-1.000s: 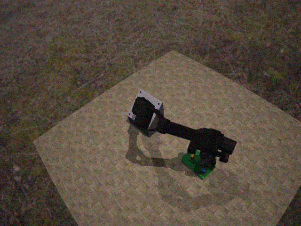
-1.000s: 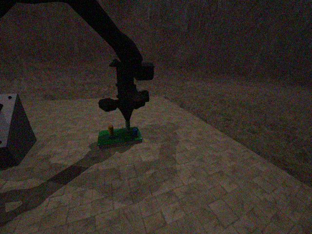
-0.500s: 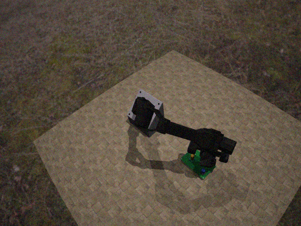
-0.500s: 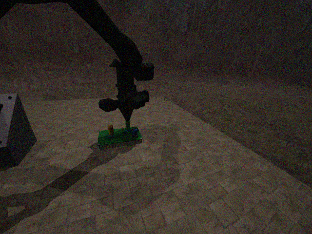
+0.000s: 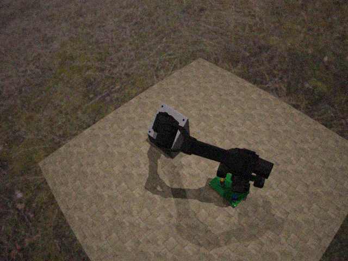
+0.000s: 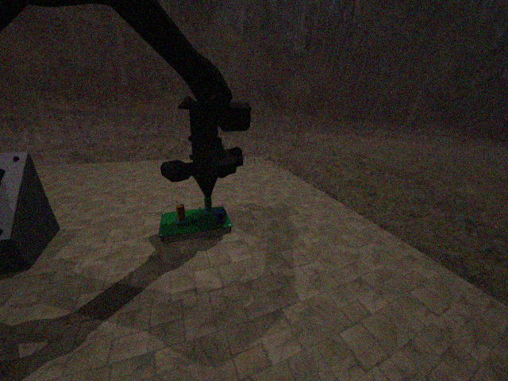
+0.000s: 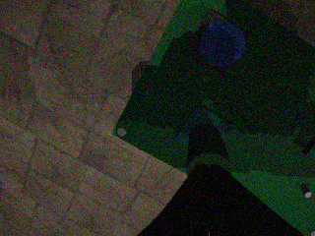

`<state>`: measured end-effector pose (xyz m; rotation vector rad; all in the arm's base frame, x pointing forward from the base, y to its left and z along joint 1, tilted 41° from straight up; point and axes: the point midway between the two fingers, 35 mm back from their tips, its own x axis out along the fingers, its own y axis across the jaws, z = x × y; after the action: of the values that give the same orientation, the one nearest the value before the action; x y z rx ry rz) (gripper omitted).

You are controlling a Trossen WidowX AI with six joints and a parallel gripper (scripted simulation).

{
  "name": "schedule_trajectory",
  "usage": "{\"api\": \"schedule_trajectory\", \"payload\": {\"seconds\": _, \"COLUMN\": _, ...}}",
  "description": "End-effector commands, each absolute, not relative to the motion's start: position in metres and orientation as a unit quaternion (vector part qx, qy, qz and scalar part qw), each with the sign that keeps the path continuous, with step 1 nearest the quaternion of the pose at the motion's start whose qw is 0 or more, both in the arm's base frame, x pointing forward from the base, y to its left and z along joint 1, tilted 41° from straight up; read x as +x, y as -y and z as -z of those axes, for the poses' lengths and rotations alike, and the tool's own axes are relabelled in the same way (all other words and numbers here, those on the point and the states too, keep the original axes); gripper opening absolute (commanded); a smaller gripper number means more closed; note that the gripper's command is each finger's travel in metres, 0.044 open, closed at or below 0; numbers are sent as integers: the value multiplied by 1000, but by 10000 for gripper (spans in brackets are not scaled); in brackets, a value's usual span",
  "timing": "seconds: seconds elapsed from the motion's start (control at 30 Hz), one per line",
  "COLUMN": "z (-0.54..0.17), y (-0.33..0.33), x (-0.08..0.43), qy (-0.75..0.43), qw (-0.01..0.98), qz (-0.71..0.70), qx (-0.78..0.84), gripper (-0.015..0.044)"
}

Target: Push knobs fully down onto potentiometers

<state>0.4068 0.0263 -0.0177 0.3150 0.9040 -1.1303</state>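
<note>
Right now, nearest my wrist camera, the fingers are clenched tip to tip with nothing between them, and they bear straight down on the green knob (image 6: 208, 202), which stands mid-board on the circuit board (image 6: 192, 223). From the exterior view that knob looks tall on its shaft, so I judge it not yet seated. Risk one: the closed tips make a narrow point on a small round top. If my line is off-centre, the tips could skid off the knob and strike the board, or lever the shaft sideways and crack the potentiometer loose. Risk two: the board stands on short legs on the surface (image 6: 328, 286), so heavy downward force may flex it or tip it on the tiled top. I cannot tell from these dim frames how much travel remains. Just beyond, the blue knob (image 7: 222, 43) sits near the board corner and looks low; whether it is fully down I cannot tell. Farther along the board, the yellow knob (image 6: 179, 212) stands upright near the other end, clear of my arm. I would press slowly, hold vertical, and stop at first firm resistance.
</note>
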Motion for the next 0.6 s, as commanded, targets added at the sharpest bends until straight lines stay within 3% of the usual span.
{"api": "schedule_trajectory", "payload": {"seconds": 0.0, "z": 22, "y": -19, "x": 410, "qy": -407, "qw": 732, "qz": 526, "qx": 151, "gripper": 0}}
{"api": "schedule_trajectory", "payload": {"seconds": 0.57, "z": 2, "y": -36, "x": 407, "qy": -407, "qw": 732, "qz": 525, "qx": 151, "gripper": 0}}
